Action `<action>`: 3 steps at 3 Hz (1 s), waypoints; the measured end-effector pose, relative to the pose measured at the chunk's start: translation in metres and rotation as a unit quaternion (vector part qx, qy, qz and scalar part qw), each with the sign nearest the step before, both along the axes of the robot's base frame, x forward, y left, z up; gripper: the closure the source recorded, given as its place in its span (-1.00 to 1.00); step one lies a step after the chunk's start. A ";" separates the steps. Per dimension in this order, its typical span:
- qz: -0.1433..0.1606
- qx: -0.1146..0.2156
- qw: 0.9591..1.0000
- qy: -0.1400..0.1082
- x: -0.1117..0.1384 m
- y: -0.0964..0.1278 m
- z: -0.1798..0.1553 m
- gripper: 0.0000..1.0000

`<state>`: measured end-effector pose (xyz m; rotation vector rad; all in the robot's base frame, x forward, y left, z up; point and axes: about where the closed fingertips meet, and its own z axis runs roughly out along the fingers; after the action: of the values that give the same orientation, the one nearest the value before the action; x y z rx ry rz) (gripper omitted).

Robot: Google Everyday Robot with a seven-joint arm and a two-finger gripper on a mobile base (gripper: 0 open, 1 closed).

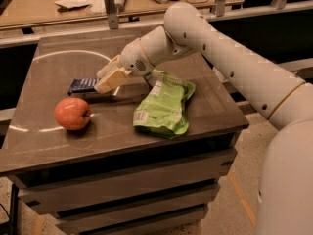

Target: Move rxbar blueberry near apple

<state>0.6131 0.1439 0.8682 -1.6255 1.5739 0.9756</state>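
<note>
Two items on table (112, 141), plus rxbar (79, 85) at back left, right end between gripper (106, 80) fingers, grip state cannot be told; apple (72, 113) in front, apart; green bag (164, 104) at right.

White rounded arm (234, 58), dark screw dots, tan joint band, cream pincer (102, 81) over table (210, 106)

No legible print on snack bag (164, 104) or rxbar blueberry (80, 85), end effector (105, 84) at it
</note>
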 end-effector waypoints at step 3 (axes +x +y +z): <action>0.014 -0.020 0.999 0.023 -0.008 -0.001 -0.014 -0.30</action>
<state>0.6055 0.1424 0.8541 -1.6683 1.6149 1.0096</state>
